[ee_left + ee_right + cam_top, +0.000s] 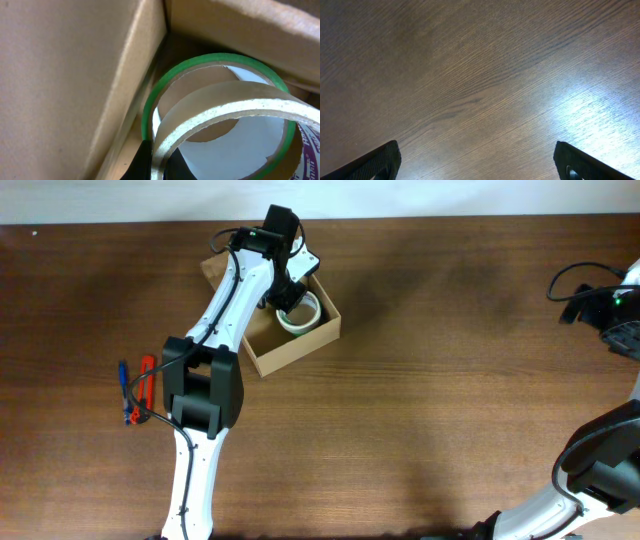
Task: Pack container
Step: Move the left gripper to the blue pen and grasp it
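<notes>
1. Right down inside the container [65, 75] on the left wrist view: cardboard walls crowding in at left and top, a green tape roll [215, 56] lying in the corner, a cream tape roll [235, 105] tilted up in front and overlapping it.
2. Only there, too: left tool [159, 165] pinched tight on the thin wall of the cream tape roll, one dark finger on each side of it.
3. From overhead, no sight of that grip. Just the left arm [235, 295] draped across the box, tool head over its far part, and the tape reduced to a single pale ring near the right-hand wall.
4. Over to the right wrist view: right tool [479, 165] spread wide, nothing between the fingers but bare table [470, 75]. Placed by the overhead at the far right edge, well apart from the container.
5. Container toward the far left-centre of the table, open side up, turned at an angle. Long axis along the near wall, running lower left to upper right in the overhead. Flap [208, 266] folded out at the far left corner, mostly hidden under the arm.
6. Dark brown wood-grain table, with a bright glare patch in the right wrist view. Pale wall [400, 198] as a strip along the top of the overhead. Red box cutter and blue marker [137, 388] lying by the left arm, well apart from the container.
</notes>
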You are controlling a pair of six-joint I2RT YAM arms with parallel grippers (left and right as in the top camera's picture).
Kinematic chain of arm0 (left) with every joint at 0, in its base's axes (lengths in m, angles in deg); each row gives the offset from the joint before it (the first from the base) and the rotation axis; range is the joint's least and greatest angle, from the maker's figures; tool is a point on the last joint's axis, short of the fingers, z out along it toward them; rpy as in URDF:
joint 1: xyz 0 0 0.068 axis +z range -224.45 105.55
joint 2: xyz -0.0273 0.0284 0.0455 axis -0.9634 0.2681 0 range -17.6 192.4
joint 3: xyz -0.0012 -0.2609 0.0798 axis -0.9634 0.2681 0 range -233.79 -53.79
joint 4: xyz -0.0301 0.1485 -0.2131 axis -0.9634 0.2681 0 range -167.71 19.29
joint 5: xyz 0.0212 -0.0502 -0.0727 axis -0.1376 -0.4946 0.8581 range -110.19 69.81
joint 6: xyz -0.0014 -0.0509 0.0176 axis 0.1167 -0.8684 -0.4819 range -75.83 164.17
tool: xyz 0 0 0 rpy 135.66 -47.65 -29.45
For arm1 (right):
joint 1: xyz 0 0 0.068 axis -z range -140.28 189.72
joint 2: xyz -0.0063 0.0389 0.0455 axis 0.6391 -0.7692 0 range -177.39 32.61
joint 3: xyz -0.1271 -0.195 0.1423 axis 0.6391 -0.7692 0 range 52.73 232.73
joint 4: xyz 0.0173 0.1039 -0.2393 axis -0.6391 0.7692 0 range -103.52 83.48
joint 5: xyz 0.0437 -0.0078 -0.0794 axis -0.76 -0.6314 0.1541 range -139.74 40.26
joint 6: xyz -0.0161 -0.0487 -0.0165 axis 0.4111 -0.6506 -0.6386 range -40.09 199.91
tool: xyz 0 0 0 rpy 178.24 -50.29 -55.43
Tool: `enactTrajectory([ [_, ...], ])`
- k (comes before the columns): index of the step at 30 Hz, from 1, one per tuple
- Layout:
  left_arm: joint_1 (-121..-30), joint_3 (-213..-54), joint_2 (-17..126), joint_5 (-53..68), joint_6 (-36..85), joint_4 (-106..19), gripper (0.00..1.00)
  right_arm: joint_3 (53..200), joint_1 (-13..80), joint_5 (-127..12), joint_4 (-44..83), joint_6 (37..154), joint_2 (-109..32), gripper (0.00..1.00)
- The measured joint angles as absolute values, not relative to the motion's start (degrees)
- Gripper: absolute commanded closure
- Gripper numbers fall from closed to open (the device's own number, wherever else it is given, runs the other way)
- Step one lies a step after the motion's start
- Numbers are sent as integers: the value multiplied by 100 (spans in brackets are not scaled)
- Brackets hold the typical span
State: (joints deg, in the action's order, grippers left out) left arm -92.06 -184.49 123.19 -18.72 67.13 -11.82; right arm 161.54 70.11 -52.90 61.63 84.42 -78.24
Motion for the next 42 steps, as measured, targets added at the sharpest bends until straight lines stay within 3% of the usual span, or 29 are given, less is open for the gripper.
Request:
enactTrajectory([
  [5, -9217, -18449, 12321, -1874, 6711, -1335, 96, 16154, 7011, -5290, 6163, 8442, -7824, 1],
  [11, -9230, -18453, 12321, -1869, 6643, -1320, 66, 16154, 7011, -5290, 6163, 8444, -7824, 1],
  [21, -9245, -19502, 12358, -1891, 6584, -524, 63, 16154, 7011, -5290, 6163, 8444, -7824, 1],
  [29, -9267, -21201, 12203, -2844, 6442, 532, 54, 16154, 7011, -5290, 6163, 8444, -7824, 1],
  [36, -8950, -20547, 10535, -3419, 6346, 446, 41, 16152, 7011, -5290, 6163, 8442, -7824, 1],
  [42, -7468, -18899, 8334, -3585, 5867, 368, 38, 16152, 7011, -5290, 6163, 8444, -7824, 0],
])
